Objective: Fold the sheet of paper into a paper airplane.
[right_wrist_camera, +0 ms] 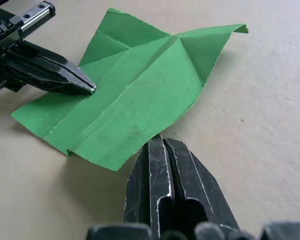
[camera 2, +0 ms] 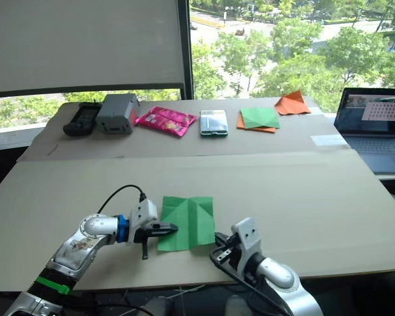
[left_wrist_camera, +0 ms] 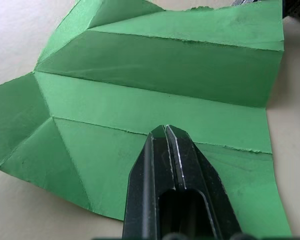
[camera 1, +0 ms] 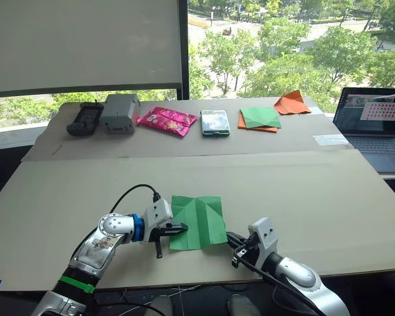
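I have the sheet of paper (camera 1: 197, 222) lying on the cardboard tabletop (camera 1: 303, 191) near the front edge, between my two grippers. It is partly folded: a centre crease runs along its length and the two far corners have diagonal creases, though they are opened outward instead of turned in.

My left gripper (camera 1: 179, 228) sits at the sheet's 9 o'clock edge, jaws pressed together, tips resting on the paper's near-left panel, not pinching it. My right gripper (camera 1: 232, 238) is at about 4 o'clock, just beside the near-right corner, also pressed together, and I cannot tell if it touches the edge.

I judge the paper very light and thin, springy at the creases, and likely to slide on the smooth cardboard if pushed from one side only. It will tear or crumple under a hard pinch. My plan would be to pin one panel flat with one gripper and take hold of a free long edge with the other.

Far across the table, at 12 to 1 o'clock, lie a green sheet on orange paper (camera 1: 259, 118) and a folded orange paper (camera 1: 291, 103); those are not mine to use.
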Action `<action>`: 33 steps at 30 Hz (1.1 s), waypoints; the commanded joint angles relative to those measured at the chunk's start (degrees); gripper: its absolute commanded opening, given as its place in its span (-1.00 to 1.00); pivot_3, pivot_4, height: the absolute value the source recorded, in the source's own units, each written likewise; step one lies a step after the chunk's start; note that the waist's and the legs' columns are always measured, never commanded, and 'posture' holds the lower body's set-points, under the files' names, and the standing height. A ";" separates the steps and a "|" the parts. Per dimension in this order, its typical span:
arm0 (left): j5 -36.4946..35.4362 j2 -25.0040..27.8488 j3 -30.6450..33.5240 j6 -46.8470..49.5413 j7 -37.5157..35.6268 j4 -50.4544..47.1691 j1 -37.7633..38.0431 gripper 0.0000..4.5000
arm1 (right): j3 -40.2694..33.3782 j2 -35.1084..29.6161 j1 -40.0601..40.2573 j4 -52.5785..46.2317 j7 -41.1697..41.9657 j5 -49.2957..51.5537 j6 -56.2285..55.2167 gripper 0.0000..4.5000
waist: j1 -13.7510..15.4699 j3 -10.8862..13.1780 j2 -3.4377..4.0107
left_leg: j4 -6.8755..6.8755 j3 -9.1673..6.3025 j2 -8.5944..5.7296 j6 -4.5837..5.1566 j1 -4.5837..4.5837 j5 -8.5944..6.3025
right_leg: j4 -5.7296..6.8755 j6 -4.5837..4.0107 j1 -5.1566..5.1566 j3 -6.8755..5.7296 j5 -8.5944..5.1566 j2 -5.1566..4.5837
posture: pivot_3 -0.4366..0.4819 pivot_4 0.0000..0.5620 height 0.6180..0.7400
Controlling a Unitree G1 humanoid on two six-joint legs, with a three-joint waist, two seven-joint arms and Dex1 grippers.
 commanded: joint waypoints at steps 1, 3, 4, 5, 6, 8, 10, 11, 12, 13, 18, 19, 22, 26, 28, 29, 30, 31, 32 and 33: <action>2.18 0.44 -1.67 1.74 0.16 1.76 1.00 -1.00 | 2.05 2.53 -3.91 -0.22 0.47 0.72 -1.13 -0.96 | -0.06 -0.02 0.07 | 0.00 0.00 0.00 0.00 0.00 0.00 | 0.00 0.00 0.00 0.00 0.00 0.00 | -0.05 -0.47 0.87; 2.11 0.40 -1.61 1.87 0.30 1.72 1.00 -1.00 | 3.05 3.33 -5.90 1.08 0.87 0.03 -1.09 -0.96 | 0.00 -0.09 0.19 | 0.00 0.00 0.00 0.00 -0.04 0.00 | 0.00 0.00 -0.03 0.00 0.00 0.00 | -0.05 -0.47 0.87; 2.10 0.39 -1.60 1.91 0.37 1.70 1.00 -1.00 | 3.45 3.63 -6.94 1.67 1.19 0.04 -1.05 -0.96 | 0.05 -0.11 0.18 | 0.00 0.00 0.00 0.01 -0.03 0.01 | 0.00 0.00 -0.02 0.01 0.00 0.00 | -0.05 -0.47 0.87; 2.09 0.41 -1.56 2.02 0.46 1.62 1.03 -1.00 | 3.96 4.00 -8.37 2.41 1.60 0.12 -0.87 -0.96 | 0.06 -0.11 0.17 | 0.00 0.00 0.00 0.01 -0.04 0.01 | 0.00 0.00 -0.02 0.00 0.00 0.01 | -0.05 -0.47 0.87; 2.07 0.45 -1.52 2.12 0.54 1.52 1.07 -1.00 | 4.52 4.15 -9.59 3.02 2.10 0.19 -0.46 -0.96 | 0.03 -0.12 0.16 | 0.00 0.00 0.00 0.01 -0.06 0.01 | 0.00 0.00 -0.02 0.00 0.00 0.01 | -0.05 -0.47 0.87; 1.99 0.50 -1.23 2.41 0.83 1.39 1.10 -1.00 | 5.87 4.08 -11.56 4.19 3.17 -0.10 -0.04 -0.96 | 0.04 -0.12 0.18 | 0.00 0.00 0.00 0.02 -0.07 0.01 | 0.00 0.00 -0.02 0.01 0.00 0.01 | -0.05 -0.47 0.87; 1.95 0.59 -0.81 2.64 1.22 1.30 1.09 -1.00 | 7.84 3.86 -13.66 6.46 3.89 -1.45 0.17 -0.96 | 0.02 -0.13 0.19 | -0.01 0.00 0.00 0.02 -0.06 0.01 | 0.00 0.00 -0.02 0.01 0.00 0.02 | -0.05 -0.47 0.87; 1.99 0.58 -0.64 2.73 1.42 1.28 1.07 -1.00 | 8.65 3.80 -14.53 7.57 4.11 -2.15 0.10 -0.96 | 0.02 -0.13 0.19 | -0.01 0.00 0.00 0.02 -0.05 0.01 | 0.01 0.00 -0.01 0.00 0.00 0.03 | -0.05 -0.47 0.87; 1.90 0.65 -0.42 2.93 1.51 1.13 1.03 -1.00 | 9.27 3.81 -15.30 8.49 4.31 -2.36 0.75 -0.96 | 0.00 -0.13 0.20 | -0.02 0.00 0.00 0.02 -0.05 0.01 | 0.01 0.00 -0.02 0.00 0.00 0.03 | -0.05 -0.47 0.87; 1.58 0.75 0.16 3.40 1.83 0.64 0.98 -1.00 | 9.81 3.77 -15.95 9.38 4.55 -2.71 1.04 -0.96 | 0.03 -0.13 0.19 | -0.02 0.00 0.00 0.02 -0.05 0.01 | 0.01 0.00 -0.01 0.00 0.00 0.03 | -0.05 -0.47 0.87; -0.08 1.89 3.19 6.01 2.95 -2.48 1.12 -1.00 | 10.32 3.42 -16.75 11.79 6.41 -2.65 1.46 -0.96 | -0.17 -0.11 0.17 | -0.02 -0.01 0.00 0.03 -0.07 0.02 | 0.03 0.00 -0.03 0.01 0.00 0.04 | -0.05 -0.47 0.87; -0.58 1.96 3.75 6.75 3.17 -3.13 1.12 -1.00 | 10.62 3.21 -17.05 12.43 6.48 -3.15 1.66 -0.96 | -0.24 -0.11 0.17 | -0.02 -0.01 0.00 0.03 -0.07 0.02 | 0.05 0.00 -0.04 0.02 0.00 0.05 | -0.05 -0.47 0.87; -1.80 3.13 5.61 9.01 3.53 -6.68 1.65 -1.00 | 11.92 2.53 -18.68 15.80 6.34 -5.42 2.75 -0.96 | -0.70 -0.08 0.07 | -0.03 -0.01 0.00 0.03 -0.05 0.02 | 0.21 0.00 -0.13 0.02 0.00 0.05 | -0.05 -0.47 0.87; -5.57 5.19 10.55 13.40 3.69 -11.64 2.95 -1.00 | 12.59 2.41 -19.92 17.35 6.92 -6.30 3.81 -0.96 | -1.31 -0.06 -0.20 | -0.03 -0.01 0.00 0.03 -0.01 0.02 | 0.62 0.00 -0.26 0.03 0.00 0.05 | -0.05 -0.47 0.87; -8.49 6.36 13.55 15.58 3.07 -13.73 3.55 -1.00 | 12.80 2.48 -20.41 18.02 6.97 -6.75 3.99 -0.96 | -1.36 -0.07 -0.34 | -0.08 -0.02 0.00 0.03 -0.03 0.02 | 0.79 -0.02 -0.43 0.03 -0.01 0.06 | -0.05 -0.47 0.87; -11.42 7.02 15.94 17.31 2.32 -15.00 3.50 -1.00 | 12.84 2.53 -20.63 18.27 6.97 -6.79 4.17 -0.96 | -1.41 -0.06 -0.36 | -0.12 -0.03 0.00 0.03 -0.02 0.02 | 0.80 -0.02 -0.44 0.02 -0.01 0.07 | -0.05 -0.47 0.87; -14.41 7.64 18.24 19.03 1.52 -16.09 3.22 -1.00 | 12.90 2.55 -20.86 18.58 6.88 -6.89 4.42 -0.96 | -1.43 -0.06 -0.37 | -0.14 -0.04 0.01 0.03 0.02 0.02 | 0.79 -0.04 -0.44 0.02 -0.02 0.07 | -0.05 -0.47 0.87; -17.81 8.13 20.65 20.94 0.67 -17.07 2.65 -1.00 | 13.04 2.54 -21.06 18.93 6.91 -7.00 4.45 -0.96 | -1.45 -0.03 -0.42 | -0.14 -0.04 0.01 0.03 0.03 0.02 | 0.79 -0.05 -0.44 0.02 -0.03 0.06 | -0.05 -0.47 0.87; -20.10 8.48 22.17 22.33 0.21 -17.69 2.22 -1.00 | 13.13 2.55 -21.24 19.19 6.93 -7.12 4.47 -0.96 | -1.42 -0.03 -0.45 | -0.14 -0.04 0.01 0.02 0.02 0.01 | 0.79 -0.05 -0.45 0.02 -0.03 0.06 | -0.05 -0.47 0.87; -22.45 8.59 23.47 23.61 -0.19 -18.08 1.68 -1.00 | 13.23 2.59 -21.40 19.47 7.04 -7.21 4.46 -0.96 | -1.41 -0.03 -0.45 | -0.14 -0.04 0.01 0.02 0.02 0.01 | 0.78 -0.06 -0.47 0.01 -0.03 0.06 | -0.05 -0.47 0.87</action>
